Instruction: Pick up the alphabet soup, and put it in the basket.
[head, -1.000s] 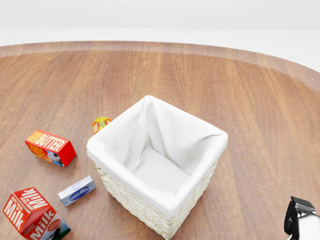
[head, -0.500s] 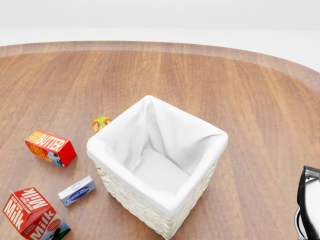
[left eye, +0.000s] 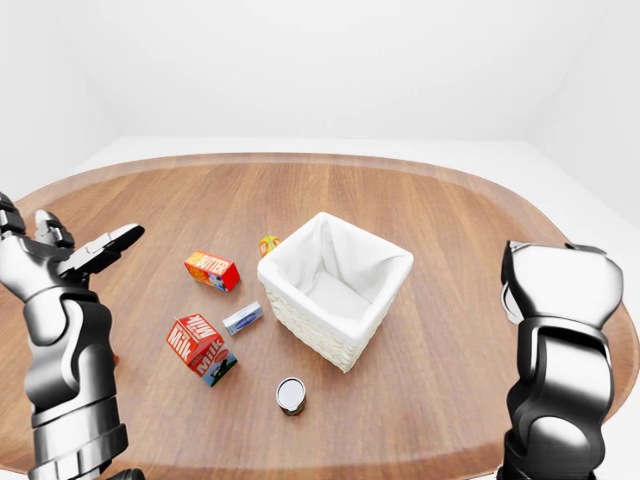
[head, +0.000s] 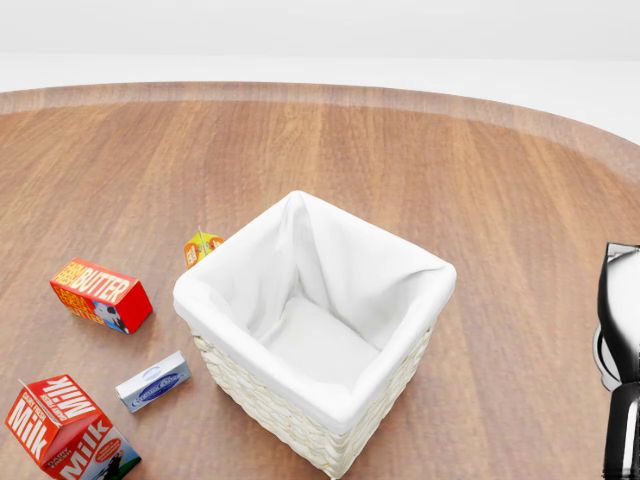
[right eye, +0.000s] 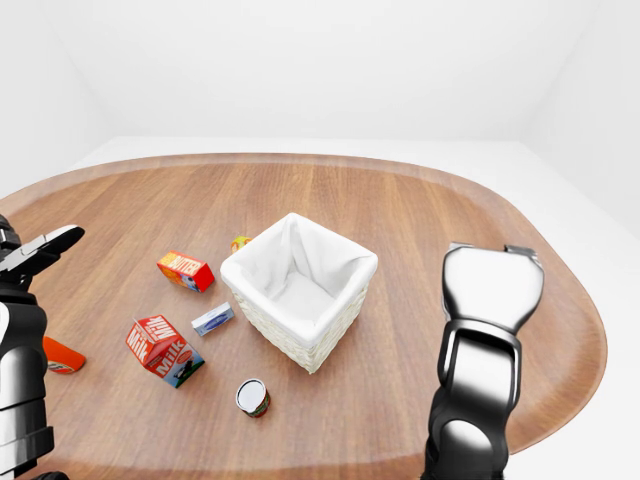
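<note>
The alphabet soup (left eye: 291, 396) is a small can standing upright on the wooden table, below the basket in the left-eye view. No hand touches it. The basket (left eye: 300, 304) is white wicker with a white cloth lining, mid-table, and nothing shows inside it. My left hand (left eye: 90, 240) is raised at the left edge with its fingers spread, well left of the can and holding nothing. My right hand (left eye: 555, 282) is raised at the right, right of the basket. Only its back shows, so its fingers are hidden. In the head view the right arm (head: 622, 340) stands at the right edge.
Left of the basket lie a butter box (left eye: 211, 270), a milk carton (left eye: 200, 350), a small grey-blue box (left eye: 242, 318) and a small orange carton (left eye: 268, 244). A red-orange object (right eye: 60, 356) lies near my left arm. The table's rounded edge (left eye: 400, 450) runs close below the can.
In the head view my right arm has risen from the bottom-right corner up along the right edge. The basket and the boxes have not moved.
</note>
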